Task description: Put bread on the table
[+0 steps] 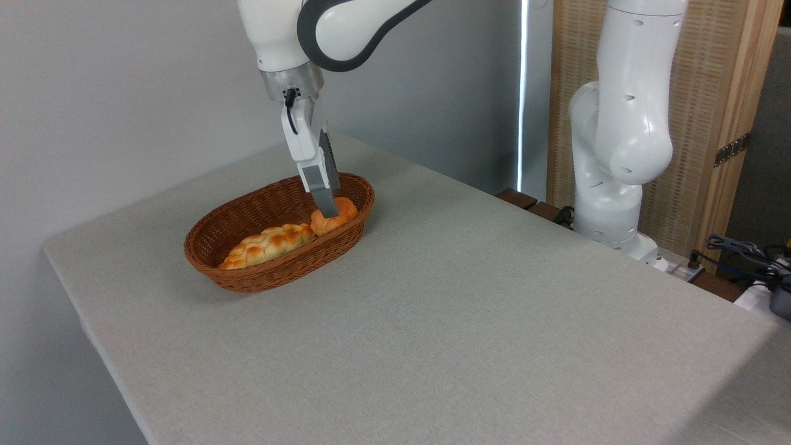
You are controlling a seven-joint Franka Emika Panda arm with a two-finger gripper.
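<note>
The bread (343, 214), a small orange-golden bun, lies in the right end of the brown wicker basket (247, 278) on the grey-beige table (469, 321). My gripper (329, 209) points down into the basket right at the bun. Its near finger (320, 188) covers the bun's middle, and the other finger is mostly hidden behind it. The fingertips are level with the bun's top. The fingers stand in line with the camera, so the gap between them and any grip on the bun cannot be made out.
A long pale braided loaf (267, 245) lies in the basket left of the bun. The arm's white base (612, 185) stands past the table's far right edge, with cables (741, 253) beside it. A grey wall runs behind.
</note>
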